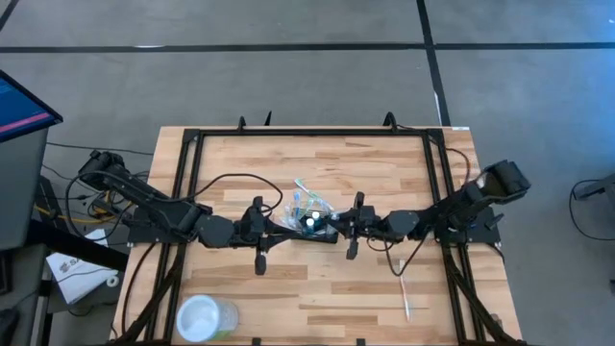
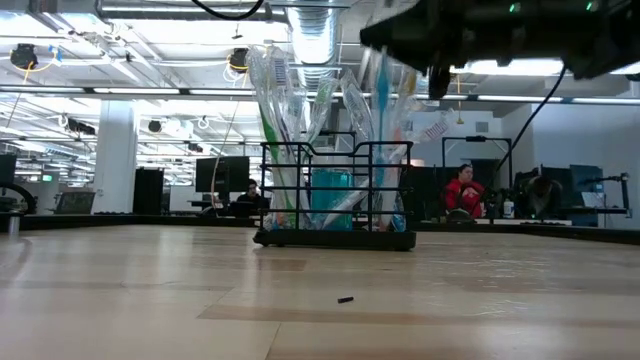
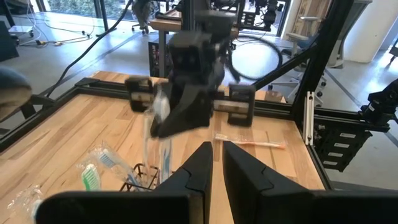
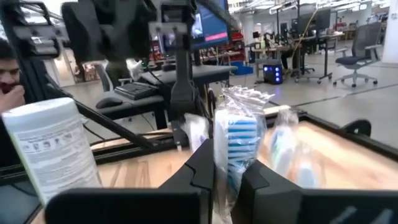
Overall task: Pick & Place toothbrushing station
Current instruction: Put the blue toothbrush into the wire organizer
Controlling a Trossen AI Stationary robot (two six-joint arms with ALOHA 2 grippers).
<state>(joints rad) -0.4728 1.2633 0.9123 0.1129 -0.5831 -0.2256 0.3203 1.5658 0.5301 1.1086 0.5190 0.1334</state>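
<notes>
Caddy: toothbrushing station (image 2: 335, 190), likely light, stiff wire; top rim the best hold.
Right gripper (image 4: 227, 165): jaws pinching wrapped toothbrush (image 4: 235, 134).
Left gripper (image 3: 216, 163): jaws nearly together, empty.

No words, numbers or signs can be read in any of the pictures. The white tub (image 4: 53, 149) at the left of the right wrist view has rows of small print on its label, but the letters are too blurry to make out. The screen (image 4: 208, 28) at the top middle of that view shows colours only, no words.
</notes>
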